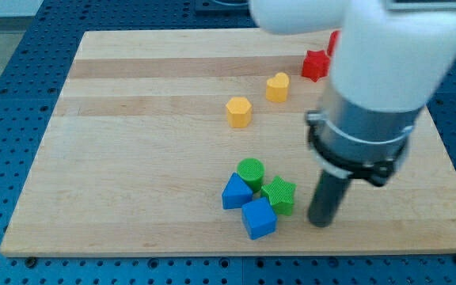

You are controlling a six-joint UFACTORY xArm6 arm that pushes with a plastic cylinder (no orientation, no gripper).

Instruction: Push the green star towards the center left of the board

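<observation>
Tip: your tip (321, 224) rests on the surface near the view's bottom right, just beside the green star on its right, with a thin gap between them.
Fingers: there are none on this rig (only a plain rod), so nothing opens, closes or grips; you can only push.
Green star: the green star (279, 195) sits low on the board, right of centre, at the right edge of a tight cluster.
Cluster: a green cylinder (250, 172) stands just above and to the left of the star, a blue cube (259, 218) touches it from below left, and a blue triangular block (236, 192) lies on the far left of the group.
Further out: a yellow hexagonal block (238, 112) and a yellow heart-like block (277, 86) stand well apart near the top centre; a red star (316, 64) lies at the top right, and another red piece behind the arm is mostly hidden.
Surface: the wooden board (133, 142) has bare wood across its left half, where the star must go.
Risk: pushing straight left would likely drive the star into the blue blocks and the cylinder, so you would shove the whole cluster or the star would slip off the tip sideways.
Cause: the neighbours stand right in the star's path, and a round rod gives little control over a pointed shape.
</observation>
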